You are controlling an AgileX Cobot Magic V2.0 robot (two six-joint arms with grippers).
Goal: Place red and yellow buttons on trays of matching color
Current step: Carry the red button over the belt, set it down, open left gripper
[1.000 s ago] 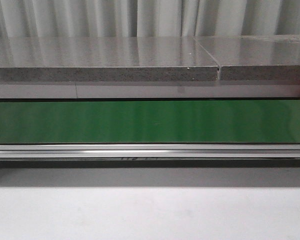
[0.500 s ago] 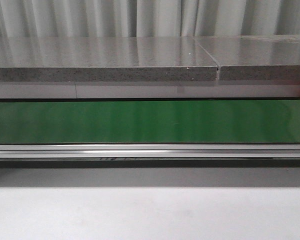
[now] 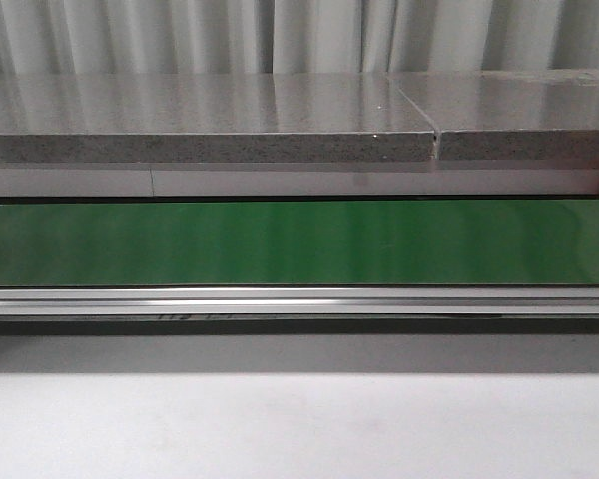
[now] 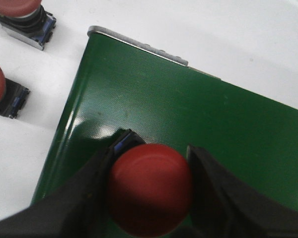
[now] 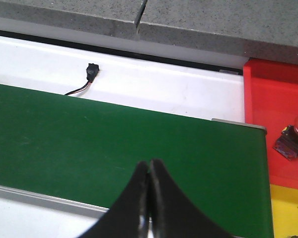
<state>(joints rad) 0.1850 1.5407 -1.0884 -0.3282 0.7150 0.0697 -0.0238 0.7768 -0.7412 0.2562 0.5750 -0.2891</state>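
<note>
A red button [image 4: 150, 191] sits pinched between the two fingers of the left end effector [image 4: 151, 198], over the green belt [image 4: 198, 129] near its end. Beyond that end, on the white desk [image 4: 35, 148], two more red buttons [image 4: 2, 91] stand apart from the end effector. The right end effector [image 5: 148, 198] has its fingers pressed together, holding nothing, above the belt. Off to its side lies a red tray [image 5: 273, 104] with one red button [image 5: 294, 135] in it, and what seems a yellow tray [image 5: 288, 210] adjoins it.
</note>
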